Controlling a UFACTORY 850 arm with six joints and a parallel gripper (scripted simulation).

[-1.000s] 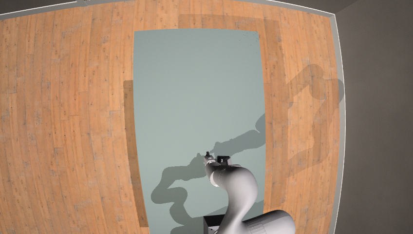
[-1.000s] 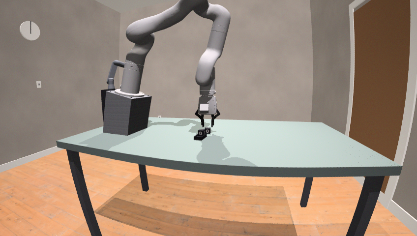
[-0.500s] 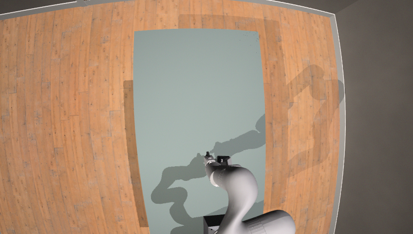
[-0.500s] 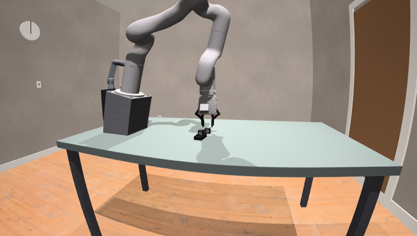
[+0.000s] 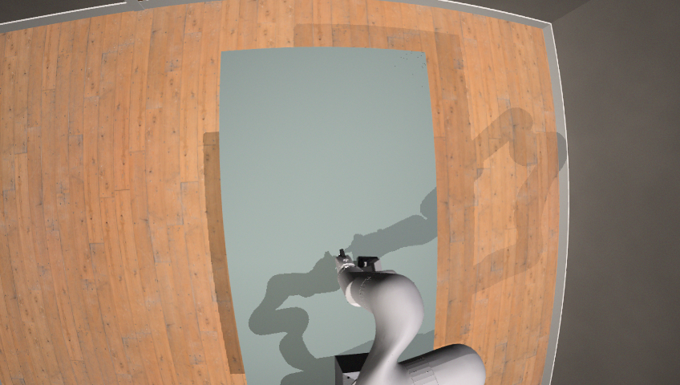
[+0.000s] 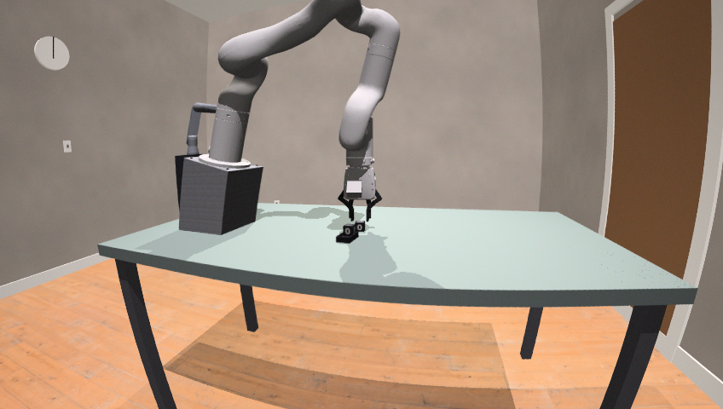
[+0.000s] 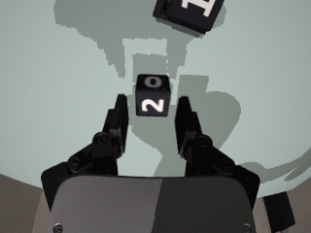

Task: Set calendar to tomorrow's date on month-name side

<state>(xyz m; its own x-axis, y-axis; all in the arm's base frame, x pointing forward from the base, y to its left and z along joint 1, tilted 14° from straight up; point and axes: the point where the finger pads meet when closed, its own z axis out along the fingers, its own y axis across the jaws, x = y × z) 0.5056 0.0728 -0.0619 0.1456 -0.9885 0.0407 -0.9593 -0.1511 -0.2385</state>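
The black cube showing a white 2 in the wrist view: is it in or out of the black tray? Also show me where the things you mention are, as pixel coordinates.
Out. The black cube (image 7: 153, 97) (image 6: 359, 226) sits on the pale green table (image 7: 39, 121) (image 6: 482, 253) (image 5: 309, 143), apart from the black tray (image 6: 346, 239).

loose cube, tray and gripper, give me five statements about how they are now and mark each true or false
1. The loose cube is outside the tray. True.
2. The gripper is shut on the loose cube. False: it is open, with nothing between its fingers.
3. The wrist view shows a 2 and a 0 on the loose cube. True.
4. The tray cube shows a 7 in the wrist view. False: it shows a 1.
5. Both cubes are side by side in the tray. False: only one is there.
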